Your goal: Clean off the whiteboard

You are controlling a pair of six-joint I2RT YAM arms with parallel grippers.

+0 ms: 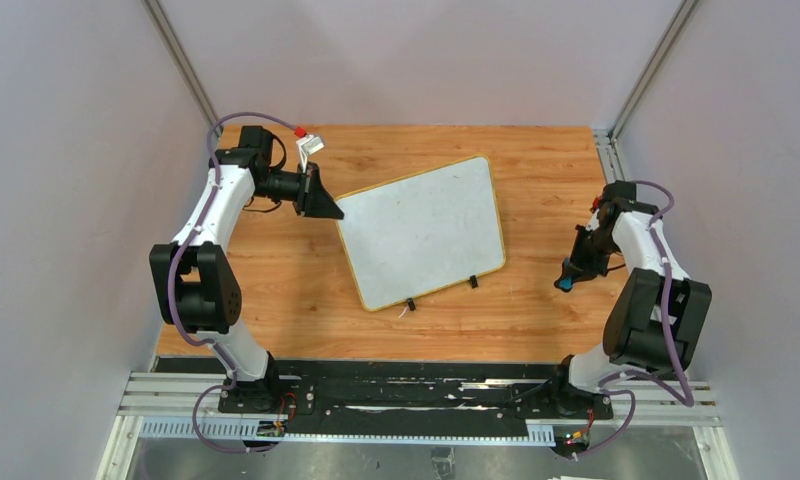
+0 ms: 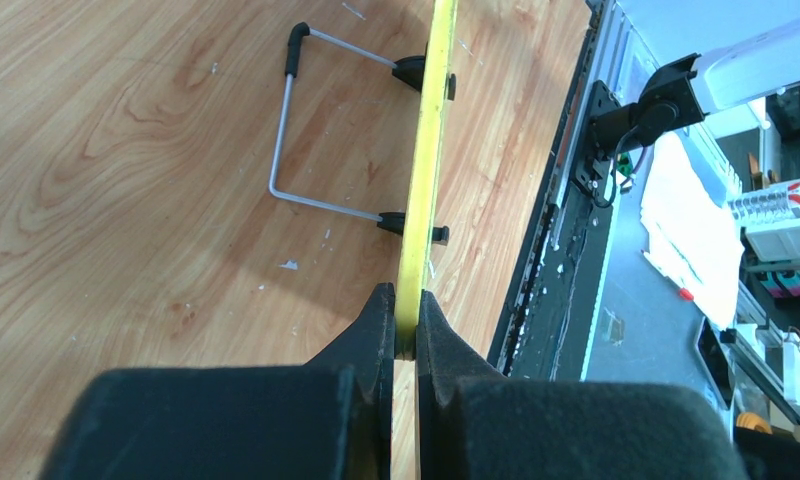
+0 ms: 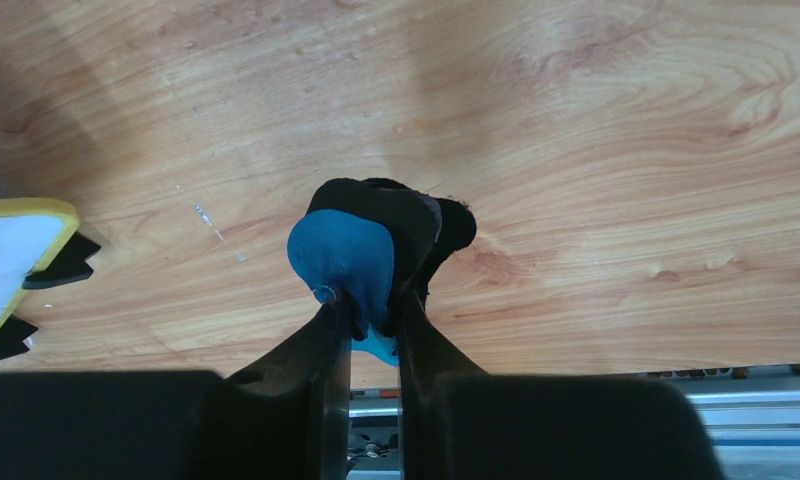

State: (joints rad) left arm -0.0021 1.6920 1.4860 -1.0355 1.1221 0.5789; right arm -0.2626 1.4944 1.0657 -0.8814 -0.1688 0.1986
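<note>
whiteboard [image 1: 421, 230] is being pinched at its far left corner by the left gripper [image 2: 406, 305], whose two black fingers are pressing on the thin yellow rim from both sides with no gap showing. from that grip the board is stretching away toward the near edge of the table [image 1: 536, 160], sitting askew around the middle of the table. its white face is looking clean in the top view. two small black clips [image 1: 473, 282] are sitting on the long edge that is facing the near edge of the table, and in the left wrist view a bent wire stand [image 2: 286, 130] is reaching out from them over the wood. the right gripper [image 3: 374, 310] is clenching a small blue and black eraser [image 3: 341, 255] between its fingers. it is hanging close to the right edge of the table, well apart from the board, with the eraser pointing down at the bare wood
</note>
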